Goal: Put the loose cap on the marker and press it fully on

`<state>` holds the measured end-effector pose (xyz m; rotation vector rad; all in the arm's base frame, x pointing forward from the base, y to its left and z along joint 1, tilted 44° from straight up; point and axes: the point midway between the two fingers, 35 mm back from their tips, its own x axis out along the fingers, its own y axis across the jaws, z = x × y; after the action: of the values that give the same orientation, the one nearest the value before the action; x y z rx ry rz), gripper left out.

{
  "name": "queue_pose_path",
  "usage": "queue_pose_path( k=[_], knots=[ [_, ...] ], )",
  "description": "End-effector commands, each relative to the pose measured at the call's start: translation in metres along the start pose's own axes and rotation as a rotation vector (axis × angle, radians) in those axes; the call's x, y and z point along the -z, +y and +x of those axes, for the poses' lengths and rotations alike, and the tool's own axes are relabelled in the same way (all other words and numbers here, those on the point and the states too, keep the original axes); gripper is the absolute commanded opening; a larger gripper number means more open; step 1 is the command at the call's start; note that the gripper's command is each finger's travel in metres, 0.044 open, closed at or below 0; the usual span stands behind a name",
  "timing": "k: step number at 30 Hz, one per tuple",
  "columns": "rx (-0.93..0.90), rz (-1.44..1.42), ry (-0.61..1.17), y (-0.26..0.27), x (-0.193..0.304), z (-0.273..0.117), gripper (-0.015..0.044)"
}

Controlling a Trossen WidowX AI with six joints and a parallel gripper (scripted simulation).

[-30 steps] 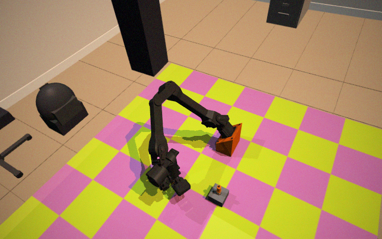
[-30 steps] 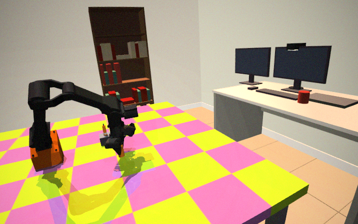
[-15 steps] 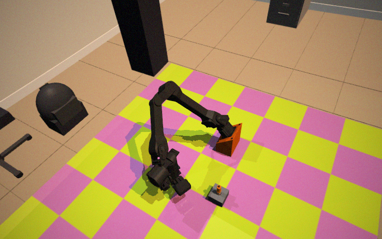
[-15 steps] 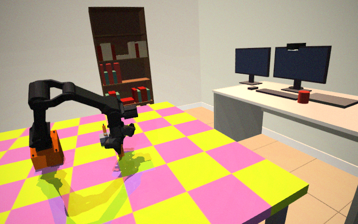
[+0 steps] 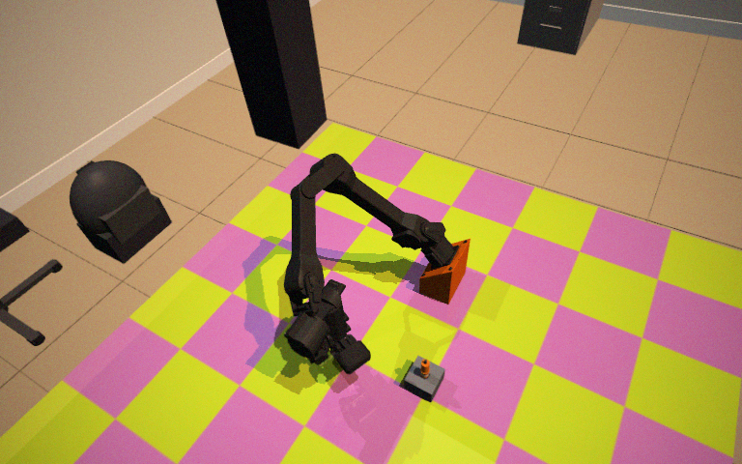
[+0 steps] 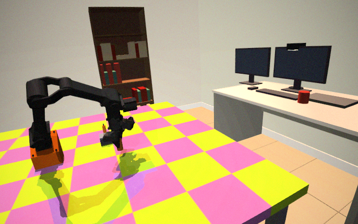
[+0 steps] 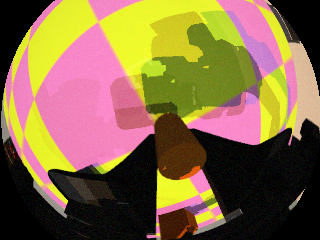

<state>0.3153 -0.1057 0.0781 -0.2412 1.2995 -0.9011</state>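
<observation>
My gripper [image 6: 119, 140] [image 7: 172, 136] is shut on the orange-brown cap [image 6: 120, 145] [image 7: 179, 145]. The cap's lower end sticks out below the fingers and appears a little above the table. It is roughly upright, with a slight lean in the exterior view. In the top view the arm hides the fingertips and the cap. The orange marker [image 5: 425, 367] [image 6: 104, 129] stands upright in the grey holder block [image 5: 422, 391] [image 6: 105, 143], its thin dark tip bare in the exterior view. The block is to one side of the gripper, apart from it. The wrist view does not show the marker.
The arm's orange base [image 5: 449, 281] [image 6: 47, 159] stands on the pink and yellow checkered table [image 5: 569, 396] [image 6: 200, 169]. A desk [image 6: 235, 99] with monitors and a red cup [image 6: 303, 97] stands beyond the table, and a bookcase [image 6: 118, 23] is against the wall.
</observation>
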Motion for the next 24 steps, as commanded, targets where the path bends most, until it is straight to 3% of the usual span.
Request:
queue_pose_path(
  k=[1,10,24],
  knots=[
    [-0.001,0.006,-0.006,-0.001,-0.001,-0.015,0.0],
    [-0.002,0.004,-0.007,0.001,0.0,-0.029,0.0],
    [-0.034,-0.001,0.0,0.052,0.021,-0.047,0.0]
  ],
)
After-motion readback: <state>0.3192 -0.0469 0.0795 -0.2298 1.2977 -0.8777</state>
